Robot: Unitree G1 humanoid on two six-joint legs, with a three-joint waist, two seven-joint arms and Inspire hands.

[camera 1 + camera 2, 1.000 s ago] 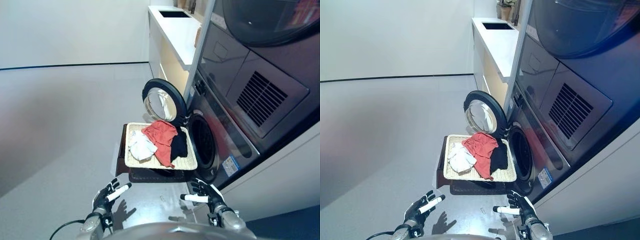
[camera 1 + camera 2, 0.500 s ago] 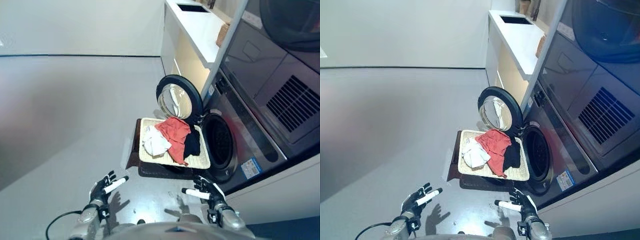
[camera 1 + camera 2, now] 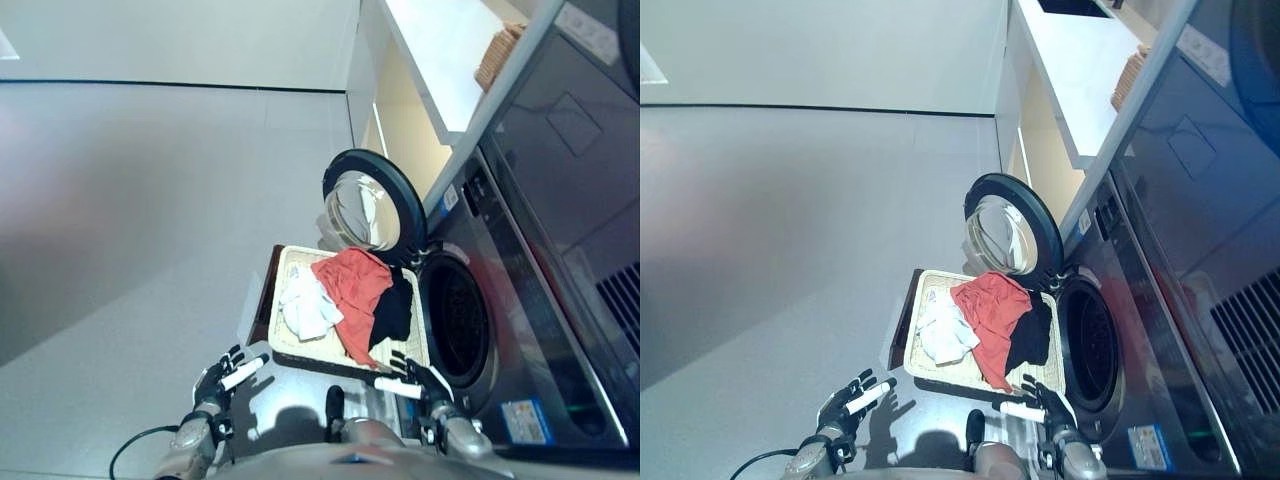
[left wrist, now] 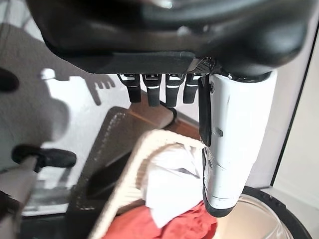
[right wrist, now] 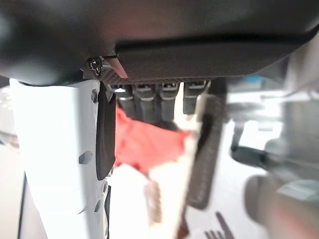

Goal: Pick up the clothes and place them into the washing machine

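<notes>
A flat woven basket (image 3: 284, 345) stands in front of the washing machine's round opening (image 3: 458, 325). In it lie a white cloth (image 3: 308, 305), a red cloth (image 3: 355, 285) and a black cloth (image 3: 392, 312). The machine's round door (image 3: 372, 205) is swung open behind the basket. My left hand (image 3: 222, 378) hangs open just short of the basket's near left corner. My right hand (image 3: 415, 378) is open at the near right corner, holding nothing. The left wrist view shows the basket rim (image 4: 130, 174) and white cloth (image 4: 172, 184) past straight fingers. The right wrist view shows the red cloth (image 5: 142, 144).
The basket rests on a dark brown low stand (image 3: 263, 300). A white counter (image 3: 440, 50) with a small wicker basket (image 3: 497, 55) runs behind the washer. A second dark appliance front (image 3: 580, 130) is stacked above it. Grey floor (image 3: 150, 200) spreads to the left.
The whole picture has shifted as the camera moved; the basket and washer now lie closer to both hands. The hands stay open and empty.
</notes>
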